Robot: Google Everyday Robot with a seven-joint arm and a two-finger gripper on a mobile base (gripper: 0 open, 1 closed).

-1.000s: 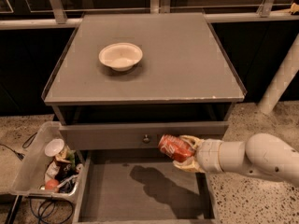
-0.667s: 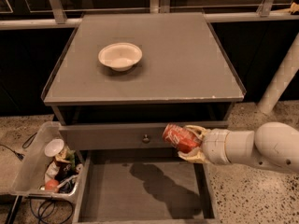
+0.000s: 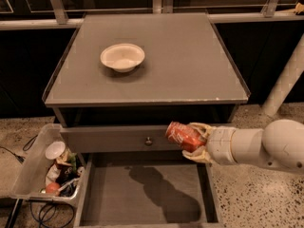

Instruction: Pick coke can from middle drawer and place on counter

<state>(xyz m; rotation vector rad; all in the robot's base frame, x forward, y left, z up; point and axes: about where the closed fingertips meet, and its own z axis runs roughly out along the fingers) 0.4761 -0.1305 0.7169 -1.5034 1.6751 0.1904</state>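
Small red metal coke can (image 3: 183, 136) is higher than a second ago. It is clear of wide grey middle drawer (image 3: 118, 194) and level with knobbed drawer front (image 3: 109, 139). My hand (image 3: 196, 141) is clamped around it, below flat grey counter (image 3: 180, 65). I judge lift underway, placing still ahead. Count: one can, one white bowl (image 3: 122, 57), one open drawer, one clutter bin (image 3: 28, 170).

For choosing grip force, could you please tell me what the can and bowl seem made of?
The can, held by the gripper above the open drawer: likely metal, glossy red sheen. The bowl: perhaps paper or foam, matte cream.
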